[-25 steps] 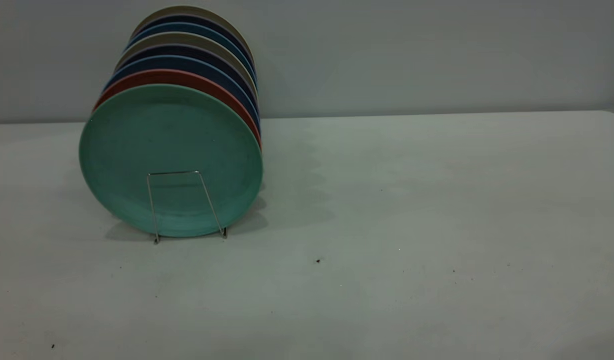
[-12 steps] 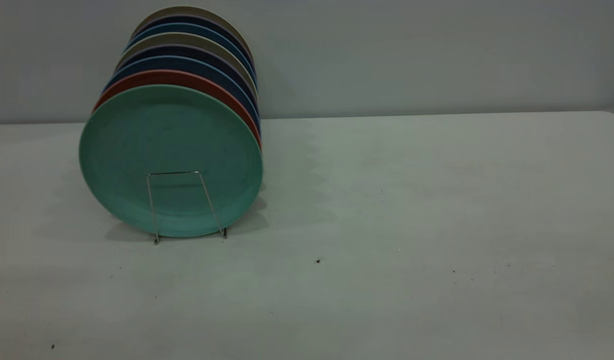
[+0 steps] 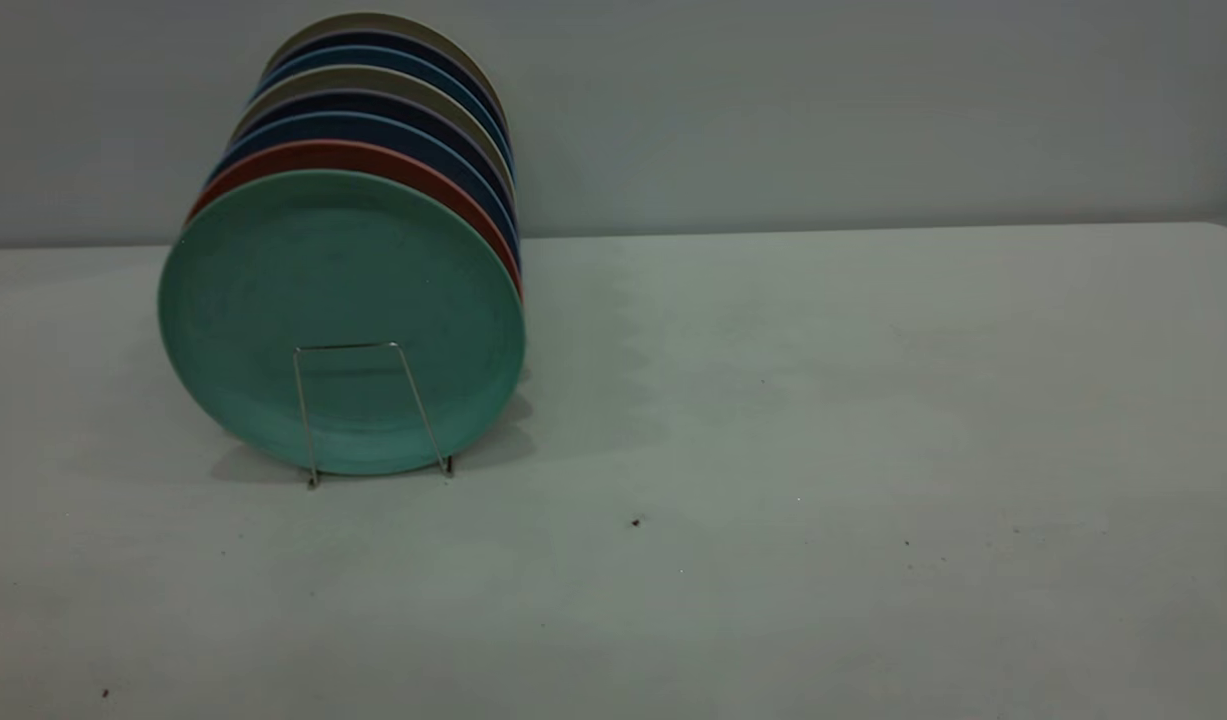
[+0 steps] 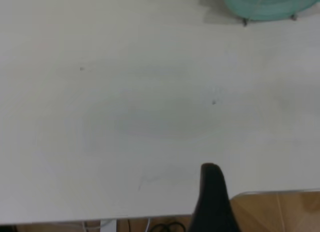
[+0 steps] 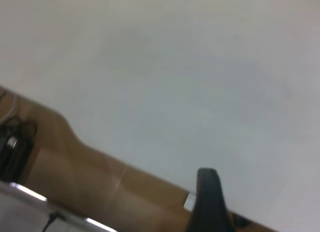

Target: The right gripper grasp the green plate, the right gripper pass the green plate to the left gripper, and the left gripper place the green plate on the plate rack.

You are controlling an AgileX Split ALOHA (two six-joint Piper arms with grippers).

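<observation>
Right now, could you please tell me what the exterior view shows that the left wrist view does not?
Only the exterior view shows the full row of plates standing on edge in the plate rack: the green plate in front, a red one behind it, then blue and beige ones, with the wall behind them. No arm appears there.

Only the left wrist view shows a finger of the left claw, the table's near edge and the floor.

Both show the table and the green plate's lower rim with the rack's feet.

The green plate [image 3: 341, 300] stands upright at the front of the plate rack [image 3: 371, 412] — the other plates [image 3: 373, 110] behind it. The rack sits on the table [image 3: 823, 450], left of centre — near the wall [image 3: 873, 100].
</observation>
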